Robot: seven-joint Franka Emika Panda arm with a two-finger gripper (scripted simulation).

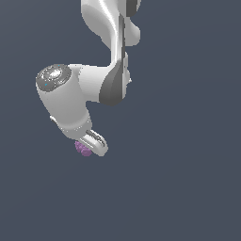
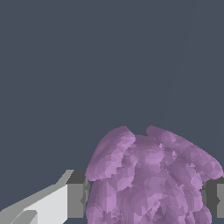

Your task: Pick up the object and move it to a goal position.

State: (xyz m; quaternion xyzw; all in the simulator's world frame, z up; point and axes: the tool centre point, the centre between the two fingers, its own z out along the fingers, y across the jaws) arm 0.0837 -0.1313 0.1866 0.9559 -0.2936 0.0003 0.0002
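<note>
The purple cluster (image 2: pixel 151 179) is a lumpy, faceted bunch of bead-like lobes with no clear long axis, sitting between the fingers (image 2: pixel 75 200) of the gripper (image 1: pixel 89 147), which are closed against its sides. The glossy white arm (image 1: pixel 94 84) reaches down from above, wrist bent.

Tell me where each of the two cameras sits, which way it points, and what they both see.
Exterior view: off the arm, looking at the white Panda arm against a plain dark background; the gripper and the purple cluster beside its fingertips show.
Wrist view: on the wrist, looking along the fingers; the purple cluster fills the space between them.
Shared: both show the purple cluster and the gripper fingers.
</note>
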